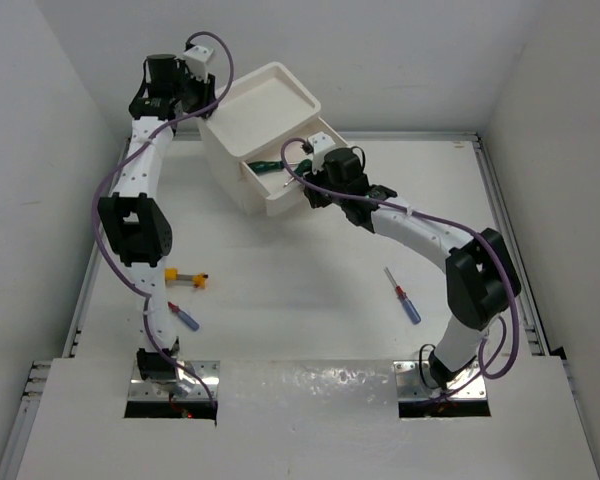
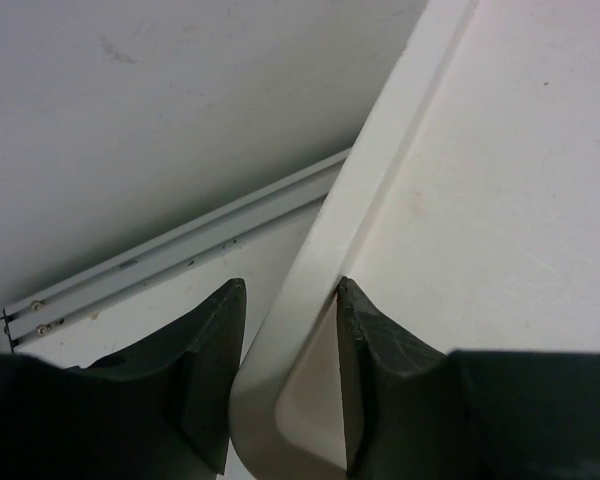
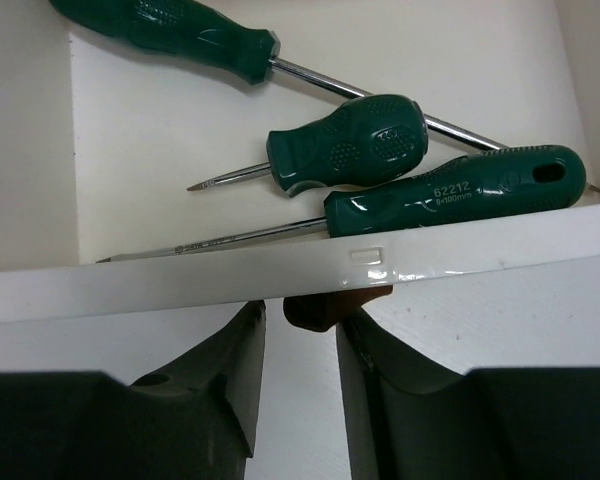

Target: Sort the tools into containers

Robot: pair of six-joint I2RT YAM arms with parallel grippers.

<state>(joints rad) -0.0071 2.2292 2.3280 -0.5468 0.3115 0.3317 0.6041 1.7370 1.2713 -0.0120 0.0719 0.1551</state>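
Note:
The white cube-shaped unit (image 1: pixel 280 72) stands at the back of the table with its top drawer (image 1: pixel 280 200) pulled out. Three dark-green screwdrivers lie in the drawer: a long one (image 3: pixel 180 30), a stubby one (image 3: pixel 350 145) and another long one (image 3: pixel 450 190); they also show in the top view (image 1: pixel 267 165). My right gripper (image 3: pixel 300 312) is open at the drawer's front, its jaws either side of the dark-red handle (image 3: pixel 320 308), and shows from above (image 1: pixel 312 186). My left gripper (image 2: pixel 290 283) is shut on the rim (image 2: pixel 380 170) of the unit's top at its back left corner (image 1: pixel 202 90).
A yellow-orange screwdriver (image 1: pixel 185 278) and a blue one (image 1: pixel 186 318) lie on the table beside my left arm. Another blue screwdriver (image 1: pixel 405 297) lies near my right arm. White walls close in the table on the left, right and back.

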